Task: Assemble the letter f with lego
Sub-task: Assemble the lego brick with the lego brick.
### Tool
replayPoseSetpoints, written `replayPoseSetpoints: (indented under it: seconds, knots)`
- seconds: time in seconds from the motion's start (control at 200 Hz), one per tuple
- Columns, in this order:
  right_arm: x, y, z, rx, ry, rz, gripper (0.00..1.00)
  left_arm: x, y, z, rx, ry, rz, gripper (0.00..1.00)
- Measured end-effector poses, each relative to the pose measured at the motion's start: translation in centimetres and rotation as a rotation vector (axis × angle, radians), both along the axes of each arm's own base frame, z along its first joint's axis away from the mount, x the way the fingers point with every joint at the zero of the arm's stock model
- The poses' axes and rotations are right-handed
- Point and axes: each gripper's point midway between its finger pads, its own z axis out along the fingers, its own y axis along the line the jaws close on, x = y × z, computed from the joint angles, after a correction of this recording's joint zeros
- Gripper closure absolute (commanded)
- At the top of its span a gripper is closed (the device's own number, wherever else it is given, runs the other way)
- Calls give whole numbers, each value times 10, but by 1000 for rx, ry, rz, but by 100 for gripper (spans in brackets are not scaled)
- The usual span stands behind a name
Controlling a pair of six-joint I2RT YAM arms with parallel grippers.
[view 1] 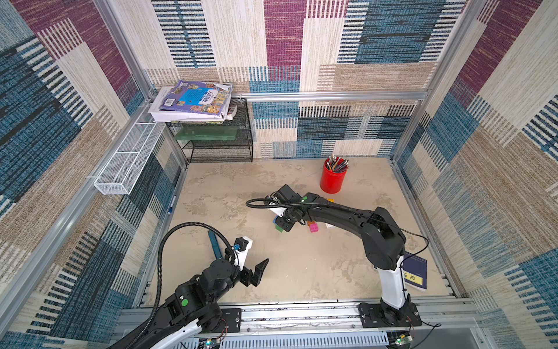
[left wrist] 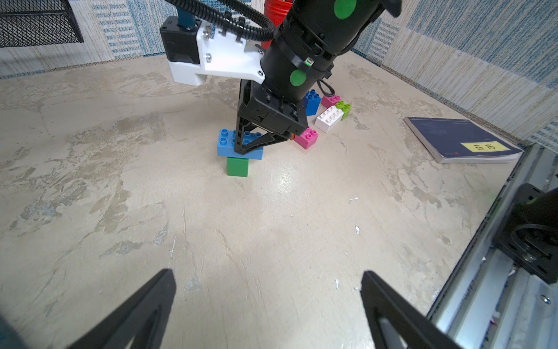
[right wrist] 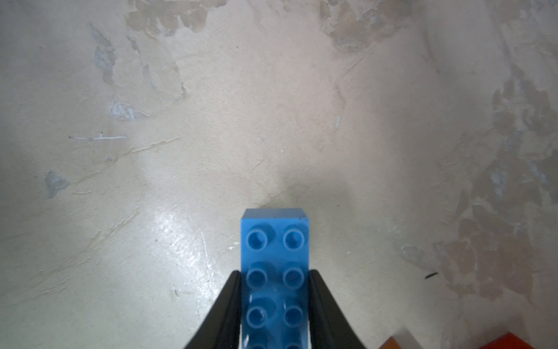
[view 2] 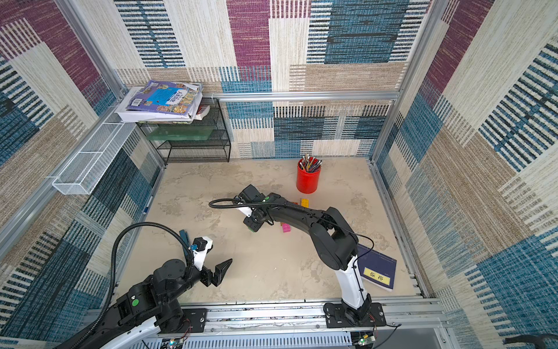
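The lego [view 1: 313, 227] sits on the table [view 1: 302, 266] near the middle of the frame in both top views, below the red cup [view 1: 332, 179]. The right pincer [right wrist: 274, 273] pinches a long blue brick [left wrist: 225, 148] by its two long sides. This brick sits flat on top of a green brick [left wrist: 237, 166], which stands on the table. Near them lie a pink brick [left wrist: 306, 139], a white brick [left wrist: 328, 118], a dark blue brick [left wrist: 312, 102] and a lime brick [left wrist: 344, 108]. The left pincer [left wrist: 268, 273] is spread wide with nothing in it, low and left of the middle in the top views, well apart from the lego. A book [view 1: 415, 272] lies at the lower right.
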Motion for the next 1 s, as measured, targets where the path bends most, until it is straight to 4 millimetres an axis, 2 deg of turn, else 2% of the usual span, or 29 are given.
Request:
replayPoseSetpoints:
  seconds: [0.786,1.002]
  knots:
    - [11,6,-10,30,15,0,71,1,1,0,2,-3,9,1]
    - [13,4,-6,48,19,-2,64,2,2,0,4,-5,17,1]
